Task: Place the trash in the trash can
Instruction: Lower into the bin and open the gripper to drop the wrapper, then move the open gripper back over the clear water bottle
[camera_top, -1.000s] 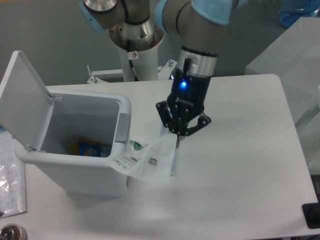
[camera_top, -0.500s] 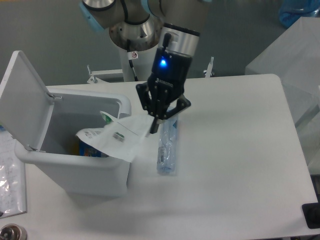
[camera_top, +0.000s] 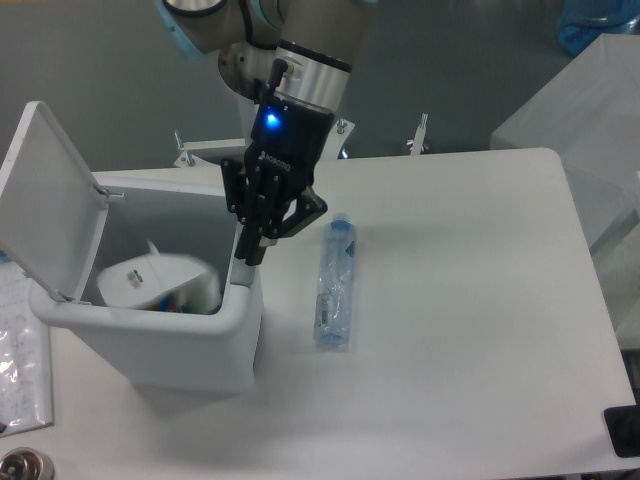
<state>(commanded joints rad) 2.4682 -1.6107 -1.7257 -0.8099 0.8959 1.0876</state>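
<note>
White trash can (camera_top: 150, 345): 1 | plastic bag (camera_top: 160, 280): 1 inside | bottle (camera_top: 336, 283): 1 on table (camera_top: 480, 300)

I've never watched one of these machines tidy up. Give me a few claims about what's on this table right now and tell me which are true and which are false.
1. The trash can has its lid open. True.
2. The bottle stands upright on the table. False: it lies on its side, to the right of the trash can.
3. The plastic bag is inside the trash can. True.
4. The gripper is holding the bottle. False: it hangs over the trash can's right rim, apart from the bottle.
5. The bottle's cap is red. False: it is blue.
</note>
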